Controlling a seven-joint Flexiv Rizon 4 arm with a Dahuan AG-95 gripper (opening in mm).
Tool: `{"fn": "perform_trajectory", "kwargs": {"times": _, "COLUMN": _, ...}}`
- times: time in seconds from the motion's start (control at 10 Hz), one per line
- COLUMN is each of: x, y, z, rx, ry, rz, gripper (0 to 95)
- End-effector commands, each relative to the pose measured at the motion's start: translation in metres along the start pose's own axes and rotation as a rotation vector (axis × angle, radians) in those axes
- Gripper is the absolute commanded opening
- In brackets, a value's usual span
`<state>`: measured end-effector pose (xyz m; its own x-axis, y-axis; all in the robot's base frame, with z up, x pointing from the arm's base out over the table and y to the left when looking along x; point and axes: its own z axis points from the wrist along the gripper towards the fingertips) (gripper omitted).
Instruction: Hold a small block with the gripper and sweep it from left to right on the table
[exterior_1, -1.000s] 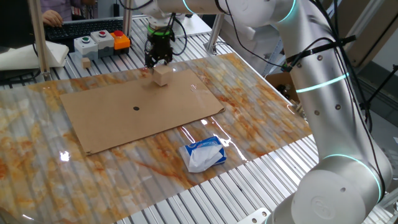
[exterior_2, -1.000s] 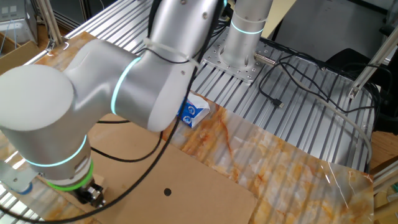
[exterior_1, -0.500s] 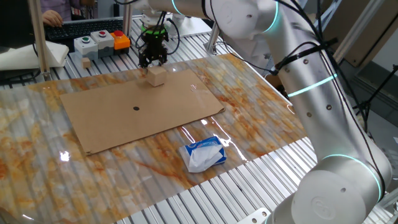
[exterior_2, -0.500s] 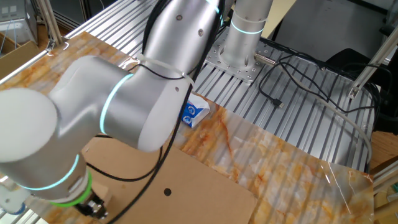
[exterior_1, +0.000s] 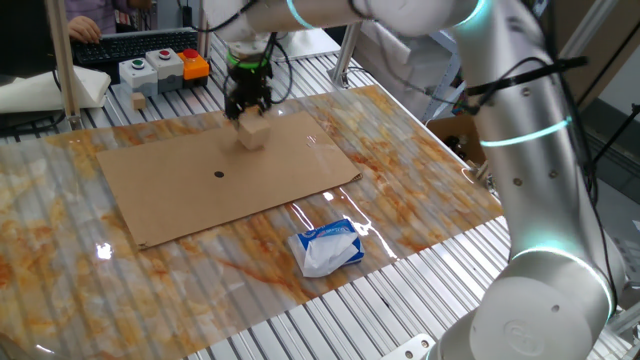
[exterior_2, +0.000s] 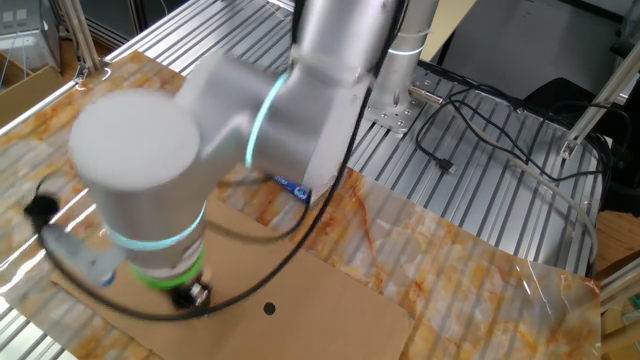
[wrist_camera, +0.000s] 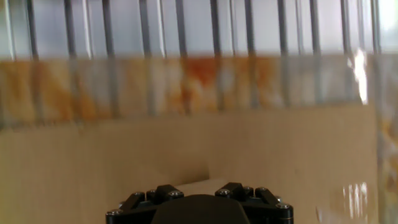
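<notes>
The small block (exterior_1: 253, 133), a pale tan cube, is blurred over the far part of the brown cardboard sheet (exterior_1: 230, 175). My gripper (exterior_1: 249, 108) comes down on it from above, its black fingers shut on the block's top. In the hand view a pale strip of the block (wrist_camera: 198, 183) shows between the gripper's (wrist_camera: 198, 190) two finger bases. From the other fixed view the gripper (exterior_2: 190, 296) with its green ring sits low over the cardboard, and the arm hides the block. The table (exterior_1: 420, 180) carries the orange-and-white marbled sheet.
A white-and-blue soft packet (exterior_1: 325, 248) lies in front of the cardboard, seen partly behind the arm (exterior_2: 295, 187). A button box (exterior_1: 160, 68) stands at the table's far edge. The cardboard has a dark dot (exterior_1: 219, 174). Metal slats (exterior_1: 380, 310) border the marbled sheet.
The gripper and block shifted a little left across the cardboard's far part, then slightly nearer. The arm's upper links swung round; the grip looks unchanged.
</notes>
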<state>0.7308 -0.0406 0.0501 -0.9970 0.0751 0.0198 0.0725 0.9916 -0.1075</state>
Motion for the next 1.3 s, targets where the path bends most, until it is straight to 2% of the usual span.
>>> {"fn": "perform_trajectory", "kwargs": {"times": 0.1, "x": -0.0346, "y": 0.0024, "z": 0.0047, "rx": -0.004, "ry": 0.002, "rz": 0.042, "gripper": 76.0}}
{"fn": "perform_trajectory", "kwargs": {"times": 1.3, "x": -0.0326, "y": 0.0049, "z": 0.0023, "rx": -0.01, "ry": 0.008, "rz": 0.03, "gripper": 76.0}}
